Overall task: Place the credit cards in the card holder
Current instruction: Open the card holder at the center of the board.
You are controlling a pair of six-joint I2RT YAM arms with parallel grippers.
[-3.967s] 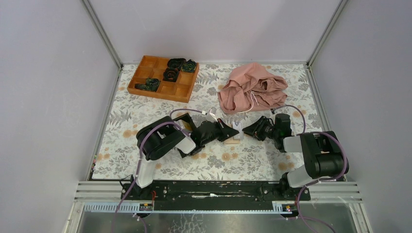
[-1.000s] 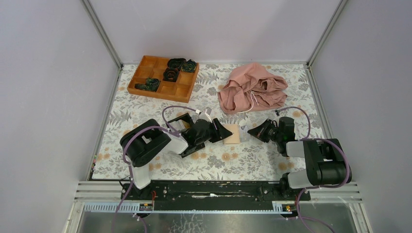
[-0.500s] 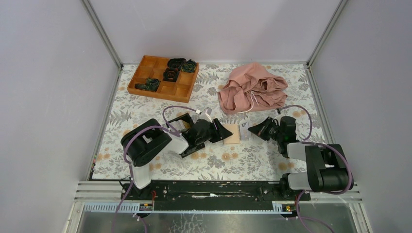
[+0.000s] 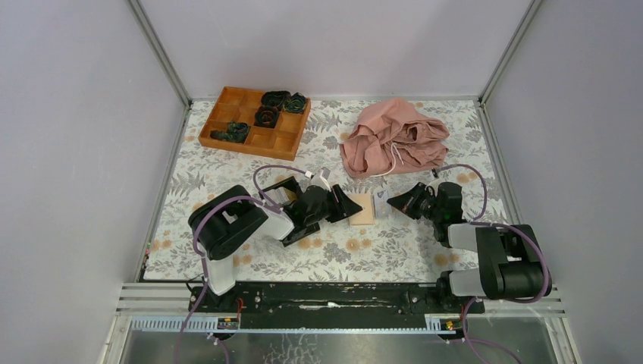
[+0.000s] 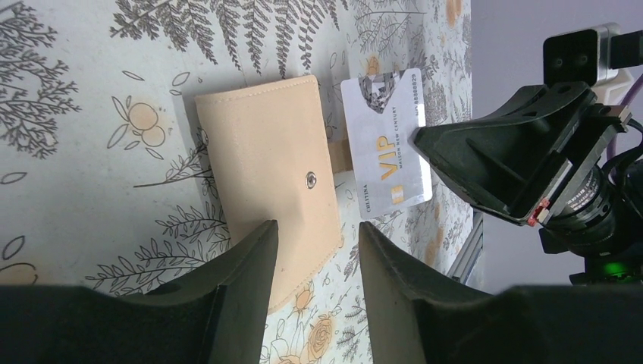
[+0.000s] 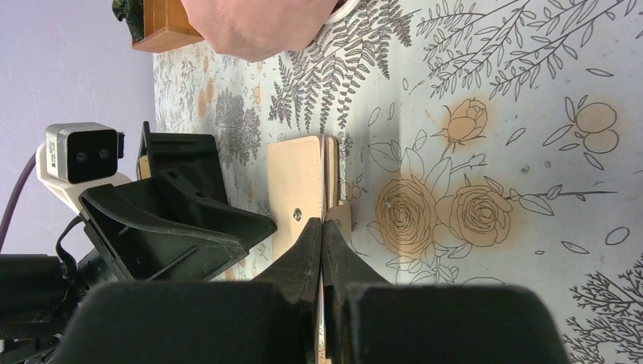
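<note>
The tan card holder (image 4: 363, 208) lies closed on the floral mat, its snap facing up (image 5: 265, 178) (image 6: 297, 193). My left gripper (image 4: 349, 207) (image 5: 315, 231) is open and stands astride the holder's near corner, one finger over it and the other just past its edge. A white credit card (image 5: 385, 144) (image 4: 381, 205) marked VIP hangs just right of the holder's edge. My right gripper (image 4: 392, 202) (image 6: 321, 224) is shut on the card's far end. Between the right fingers the card shows only edge-on.
An orange-brown compartment tray (image 4: 254, 121) with dark coiled items sits at the back left. A crumpled pink cloth (image 4: 393, 136) (image 6: 258, 23) lies at the back right. Grey walls close in the mat on three sides.
Over the last second my right gripper has stayed almost still with the card, just right of the holder. The left arm has stayed still.
</note>
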